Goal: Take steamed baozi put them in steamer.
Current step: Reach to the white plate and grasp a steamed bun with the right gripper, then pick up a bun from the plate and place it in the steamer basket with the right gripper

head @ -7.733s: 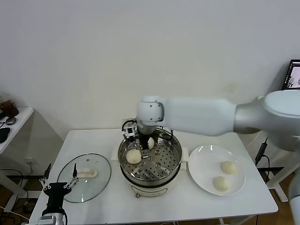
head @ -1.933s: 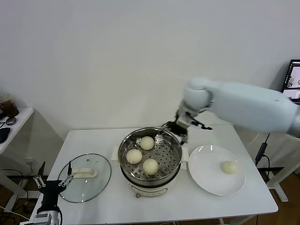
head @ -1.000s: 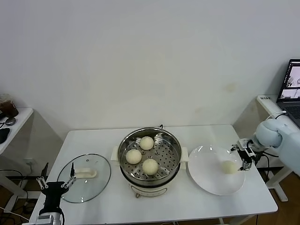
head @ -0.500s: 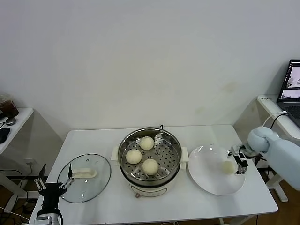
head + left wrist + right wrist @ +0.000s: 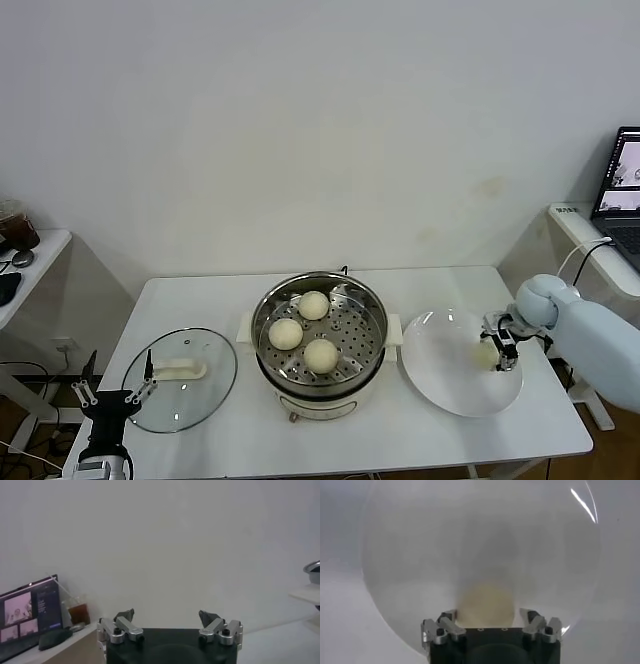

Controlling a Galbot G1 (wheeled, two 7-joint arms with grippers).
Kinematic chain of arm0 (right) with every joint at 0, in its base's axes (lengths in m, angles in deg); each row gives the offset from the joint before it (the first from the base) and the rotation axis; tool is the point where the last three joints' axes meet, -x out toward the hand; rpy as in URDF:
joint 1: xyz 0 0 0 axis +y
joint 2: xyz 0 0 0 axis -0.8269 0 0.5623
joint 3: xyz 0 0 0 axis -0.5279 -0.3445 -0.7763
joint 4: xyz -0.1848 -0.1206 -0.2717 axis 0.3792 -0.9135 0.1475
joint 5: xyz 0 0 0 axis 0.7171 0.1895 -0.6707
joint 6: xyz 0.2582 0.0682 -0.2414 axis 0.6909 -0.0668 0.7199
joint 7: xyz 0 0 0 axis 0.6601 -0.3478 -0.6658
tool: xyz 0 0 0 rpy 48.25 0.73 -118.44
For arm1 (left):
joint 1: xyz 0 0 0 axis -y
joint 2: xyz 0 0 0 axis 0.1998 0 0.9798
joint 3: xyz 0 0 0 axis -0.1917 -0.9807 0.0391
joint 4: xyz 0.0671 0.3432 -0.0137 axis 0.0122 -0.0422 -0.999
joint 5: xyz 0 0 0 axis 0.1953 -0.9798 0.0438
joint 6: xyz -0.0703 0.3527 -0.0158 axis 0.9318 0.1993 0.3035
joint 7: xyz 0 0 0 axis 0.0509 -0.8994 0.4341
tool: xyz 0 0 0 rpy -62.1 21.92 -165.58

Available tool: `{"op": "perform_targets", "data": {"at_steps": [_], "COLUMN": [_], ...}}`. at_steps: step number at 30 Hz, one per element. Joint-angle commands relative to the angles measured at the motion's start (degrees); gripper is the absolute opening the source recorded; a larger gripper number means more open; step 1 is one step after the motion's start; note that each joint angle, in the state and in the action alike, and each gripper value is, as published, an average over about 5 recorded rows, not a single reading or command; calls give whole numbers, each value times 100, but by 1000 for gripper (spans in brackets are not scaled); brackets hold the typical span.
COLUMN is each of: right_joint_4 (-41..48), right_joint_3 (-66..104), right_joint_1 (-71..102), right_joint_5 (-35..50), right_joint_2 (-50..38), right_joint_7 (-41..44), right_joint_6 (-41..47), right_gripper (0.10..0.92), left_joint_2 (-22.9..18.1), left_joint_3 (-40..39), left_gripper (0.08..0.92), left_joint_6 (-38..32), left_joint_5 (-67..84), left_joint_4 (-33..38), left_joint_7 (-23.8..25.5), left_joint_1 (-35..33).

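Straddling last baozi (image 5: pixel 487 352) on plate (image 5: pixel 440 375), right of frame: right pincer (image 5: pixel 499 345) spread, fingers either side for a pinch. Three already in steamer (image 5: pixel 320 330), centre. Left pincer (image 5: pixel 112 397) spread, parked lower left.

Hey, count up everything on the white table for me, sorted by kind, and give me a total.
Steamed baozi: 4, three in the steamer, one on the plate between the open fingers of the right gripper
Steamer: 1
White plate: 1
Glass lid: 1
Total: 7
The left gripper is parked off the table's corner.
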Motion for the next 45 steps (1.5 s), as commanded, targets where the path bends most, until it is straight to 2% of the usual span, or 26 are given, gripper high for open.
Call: {"op": "perform_targets", "data": {"at_steps": [1,5,9,16,21,26,31,34,45], "right_joint_4": [47,-139,-534,-1648,-2340,-3124,-3490,-3439,-2555], "right_joint_3": [40,-66,-522,-2715,-4497,-5666,-5683,-5449,-4925], "right_joint_1": [37,-99,-567,-3185,-5601,-6970,-6823,-6377,-4770], "right_joint_5": [-40,150,597,2167,3257,4445,5499,5783,5318], "right_joint_2": [67,-55,-373,-837,-354,404,1088,1458,2309], "right_joint_7": [49,99,165,205,50,-285,-936,-1227,-1597], "right_joint_6": [25,112,261,884,1320,1868,2836,3277,3724], "right_gripper": [627,582,570,568,568,569,575,577,577], "left_joint_2": [-2,3,13,73,96,115,97,75,45], "left_joint_3": [4,4,-13,-82,-160,-230,-240,-231,-40], "left_gripper": [823,823,823,823,823,823,823,823,823], "left_joint_6": [-6,-5,-3,4,12,21,19,20,12], "left_joint_5": [1,3,5,28,58,65,59,54,109], "left_joint_4": [11,17,18,5,-37,-37,-56,-38,-100], "left_joint_7": [3,6,10,18,15,12,-1,-4,-4], "left_joint_1": [-6,-4,8,70,167,198,214,204,203]}}
